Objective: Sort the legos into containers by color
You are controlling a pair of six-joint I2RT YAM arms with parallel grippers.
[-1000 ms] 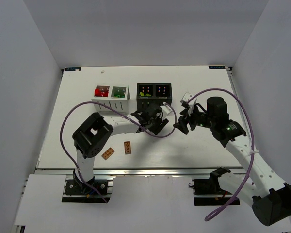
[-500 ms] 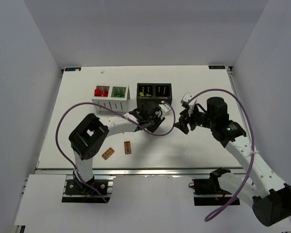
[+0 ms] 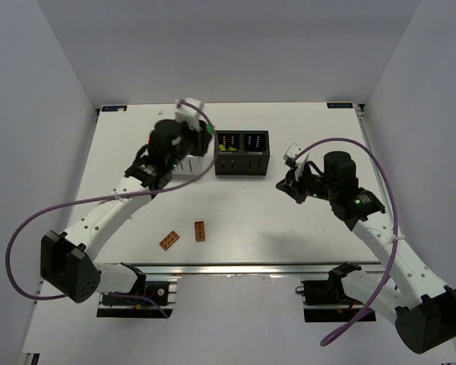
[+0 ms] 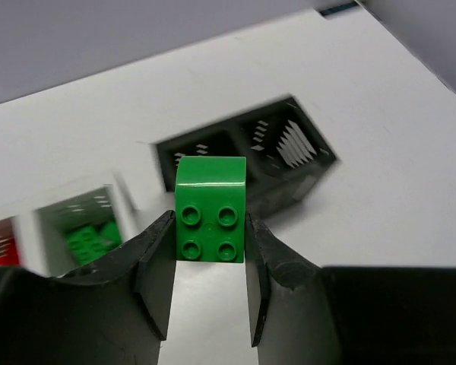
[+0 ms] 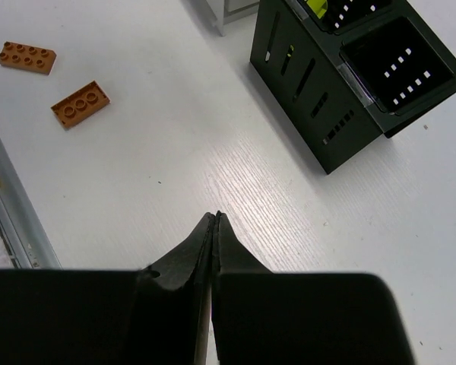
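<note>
The left tool point(image 4: 210, 232) is pinching a green lego point(image 4: 210, 186) between half-closed fingers, hovering by the white container point(image 4: 125, 199) at 11 o'clock on the bench point(image 3: 251, 220), while the right tool point(image 5: 214, 222) is sitting fully shut on nothing at 3 o'clock. The wrist view is smearing, so the brick is probably not lined up with the green compartment, and releasing now is risking a bounce off the rim, into the red half or the black container point(image 3: 242, 152). Two brown-orange legos point(image 3: 200, 230) are lying at 7 o'clock on the white bench, with grey walls point(image 3: 30, 114) enclosing it.
</note>
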